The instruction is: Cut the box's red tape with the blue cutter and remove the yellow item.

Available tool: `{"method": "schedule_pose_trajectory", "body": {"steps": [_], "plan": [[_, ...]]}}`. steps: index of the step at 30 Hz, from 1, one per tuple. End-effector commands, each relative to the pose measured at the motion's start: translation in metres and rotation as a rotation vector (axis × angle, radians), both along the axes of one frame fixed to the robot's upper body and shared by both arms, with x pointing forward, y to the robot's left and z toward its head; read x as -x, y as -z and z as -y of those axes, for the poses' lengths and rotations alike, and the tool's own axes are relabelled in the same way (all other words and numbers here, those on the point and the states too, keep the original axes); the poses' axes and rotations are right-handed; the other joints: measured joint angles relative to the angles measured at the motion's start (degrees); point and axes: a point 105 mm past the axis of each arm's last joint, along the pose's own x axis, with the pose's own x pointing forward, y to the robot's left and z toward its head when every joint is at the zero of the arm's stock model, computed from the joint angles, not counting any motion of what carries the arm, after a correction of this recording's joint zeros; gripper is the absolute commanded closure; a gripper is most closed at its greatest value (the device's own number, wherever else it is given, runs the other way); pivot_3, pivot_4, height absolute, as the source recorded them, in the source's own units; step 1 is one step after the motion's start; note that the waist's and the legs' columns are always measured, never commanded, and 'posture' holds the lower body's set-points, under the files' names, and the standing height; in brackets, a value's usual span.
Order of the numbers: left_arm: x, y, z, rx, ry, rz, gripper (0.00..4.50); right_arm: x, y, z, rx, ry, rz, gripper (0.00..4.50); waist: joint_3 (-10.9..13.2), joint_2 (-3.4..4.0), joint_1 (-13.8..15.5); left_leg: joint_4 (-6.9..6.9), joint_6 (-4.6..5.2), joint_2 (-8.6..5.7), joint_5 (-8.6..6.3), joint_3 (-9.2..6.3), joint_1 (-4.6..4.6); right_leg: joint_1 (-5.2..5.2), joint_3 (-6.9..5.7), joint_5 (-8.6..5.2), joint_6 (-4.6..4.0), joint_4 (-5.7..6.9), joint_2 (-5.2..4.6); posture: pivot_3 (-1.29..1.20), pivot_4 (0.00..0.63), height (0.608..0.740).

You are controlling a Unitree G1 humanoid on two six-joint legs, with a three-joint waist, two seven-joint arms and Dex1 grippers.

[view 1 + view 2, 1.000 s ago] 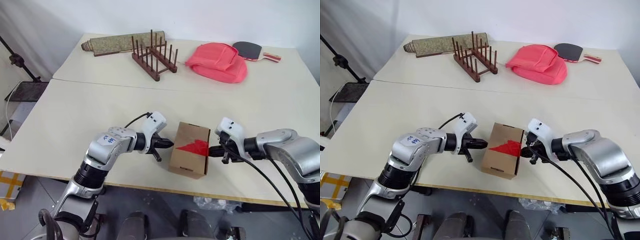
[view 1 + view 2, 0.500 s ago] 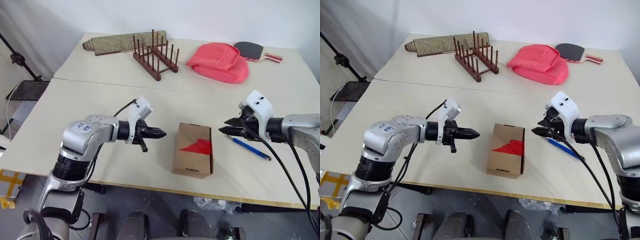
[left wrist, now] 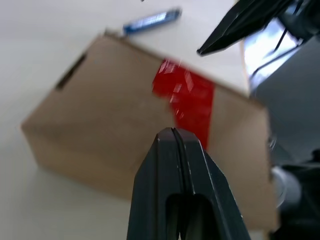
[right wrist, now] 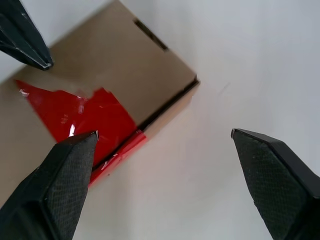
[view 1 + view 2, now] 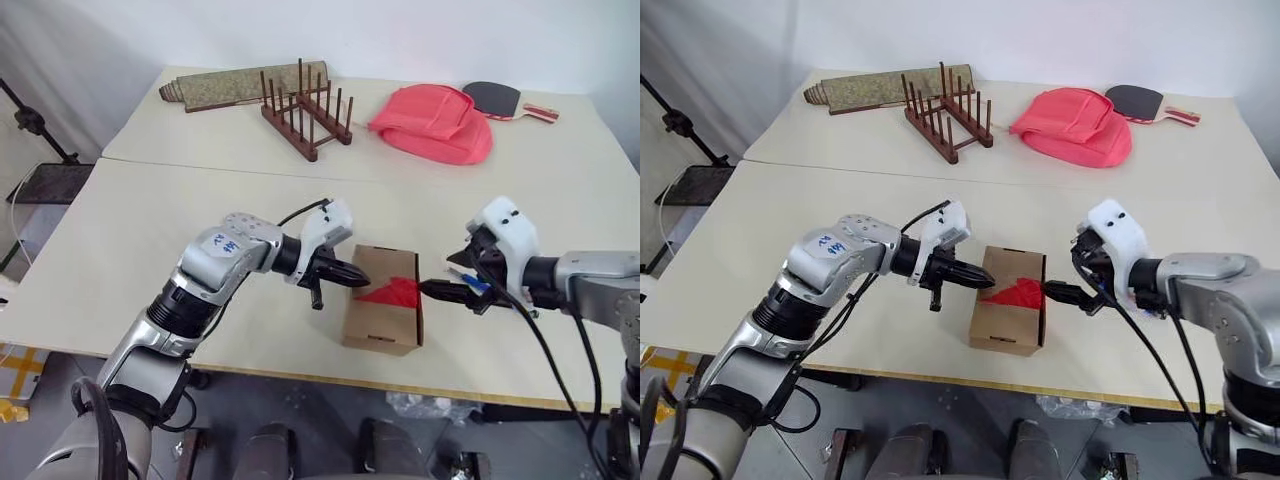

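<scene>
Box: the small brown cardboard box (image 5: 383, 312) stands near the front edge of the pale table (image 5: 150, 230), between the two grippers, probably so both arms reach it.
Tape: the ragged bright red tape (image 5: 392, 292) runs from the top over the right edge; the flap there is not opened yet.
Left gripper: the left gripper (image 5: 358, 279), at 9 o'clock of the box, has its black fingers pressed together and empty, the tip over the box top, probably to steady it.
Right gripper: the right gripper (image 4: 165, 145), at 3 o'clock, has its fingers spread wide, holding nothing.
Cutter: the slim dark blue cutter (image 3: 151, 20) lies on the table to the right of the box, not gripped.
</scene>
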Motion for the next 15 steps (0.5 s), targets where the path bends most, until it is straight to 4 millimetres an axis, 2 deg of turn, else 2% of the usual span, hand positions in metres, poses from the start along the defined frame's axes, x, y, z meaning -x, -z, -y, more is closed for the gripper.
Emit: {"method": "schedule_pose_trajectory", "body": {"steps": [1,7,15], "plan": [[-0.005,-0.004,0.0,-0.07,0.032,0.1,4.5,-0.001,-0.006,-0.001,0.006,0.025,0.061,0.05,0.0,0.0,0.12,0.0,0.0,0.0,0.0,-0.01,0.0,0.0,0.0,0.0,0.0,0.02,0.0,0.0,0.15,0.74],[-0.012,0.001,0.0,-0.112,0.044,0.137,4.5,-0.006,0.003,0.003,0.009,0.073,0.044,0.05,0.0,0.0,0.14,-0.01,0.0,0.0,0.0,-0.04,0.01,0.01,-0.03,0.0,0.0,0.04,0.0,0.0,0.15,0.74],[-0.013,0.003,0.003,-0.121,0.065,0.146,4.5,0.0,0.024,0.025,0.106,0.112,-0.016,0.05,-0.03,-0.04,0.21,0.01,0.04,-0.01,0.02,-0.03,0.04,0.08,0.0,0.0,0.0,0.01,-0.01,0.0,0.15,0.74]]}}
